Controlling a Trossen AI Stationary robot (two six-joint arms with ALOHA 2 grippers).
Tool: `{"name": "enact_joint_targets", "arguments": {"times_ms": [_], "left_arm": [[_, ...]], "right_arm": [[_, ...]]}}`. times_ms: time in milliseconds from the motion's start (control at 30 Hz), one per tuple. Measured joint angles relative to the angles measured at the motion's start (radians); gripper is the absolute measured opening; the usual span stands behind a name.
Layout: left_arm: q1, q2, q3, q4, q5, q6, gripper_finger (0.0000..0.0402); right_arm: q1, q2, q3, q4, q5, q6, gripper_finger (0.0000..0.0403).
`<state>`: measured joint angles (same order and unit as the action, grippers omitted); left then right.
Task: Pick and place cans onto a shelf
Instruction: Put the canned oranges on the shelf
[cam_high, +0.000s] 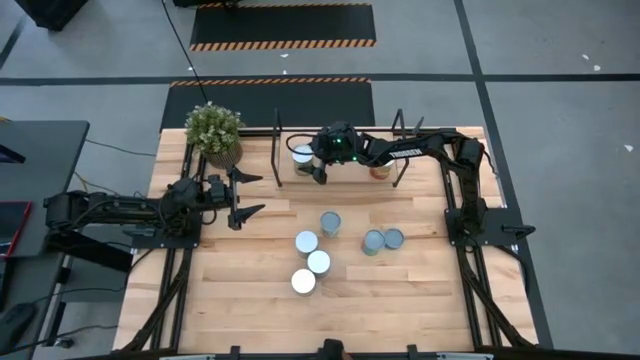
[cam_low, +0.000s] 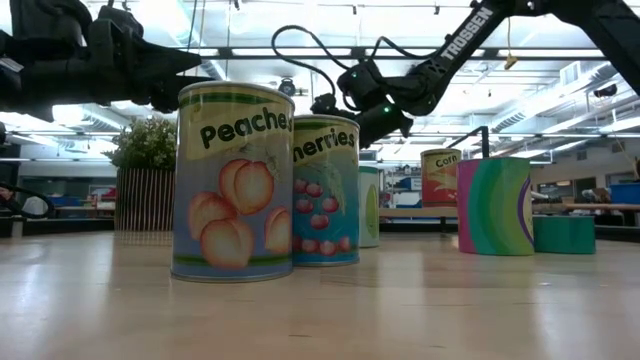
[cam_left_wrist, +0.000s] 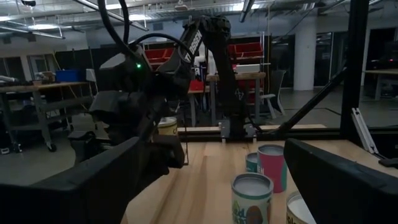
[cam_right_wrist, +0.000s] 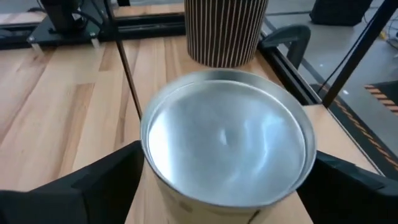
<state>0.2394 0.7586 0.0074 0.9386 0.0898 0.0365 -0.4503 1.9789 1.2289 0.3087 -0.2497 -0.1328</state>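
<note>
The shelf (cam_high: 345, 165) is a low wood board between two black end frames at the table's far edge. Two cans stand on it: one at its left end (cam_high: 302, 155) and one toward its right end (cam_high: 380, 170). My right gripper (cam_high: 318, 170) is open at the left-end can, whose shiny top (cam_right_wrist: 227, 143) fills the right wrist view, with one dark finger close on each side of its wall. Several more cans (cam_high: 318, 262) stand upright mid-table. At the table's left side, my left gripper (cam_high: 245, 197) waits open with nothing between its fingers.
A potted plant (cam_high: 213, 132) in a striped pot (cam_right_wrist: 227, 31) stands just left of the shelf, close to the can. The shelf's thin black end frame (cam_right_wrist: 127, 74) runs beside the can. In the low view the Peaches can (cam_low: 235, 180) and the cherries can (cam_low: 325, 190) are nearest.
</note>
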Motion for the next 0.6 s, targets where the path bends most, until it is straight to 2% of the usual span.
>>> {"name": "enact_joint_targets", "arguments": {"times_ms": [133,600], "left_arm": [[0.000,0.000,0.000,-0.001,0.000,-0.001,0.0396],[0.000,0.000,0.000,-0.002,-0.001,0.000,0.0396]], "right_arm": [[0.000,-0.016,0.000,-0.034,0.015,-0.023,0.0393],[0.037,-0.079,0.000,-0.258,0.190,-0.099,0.0394]]}}
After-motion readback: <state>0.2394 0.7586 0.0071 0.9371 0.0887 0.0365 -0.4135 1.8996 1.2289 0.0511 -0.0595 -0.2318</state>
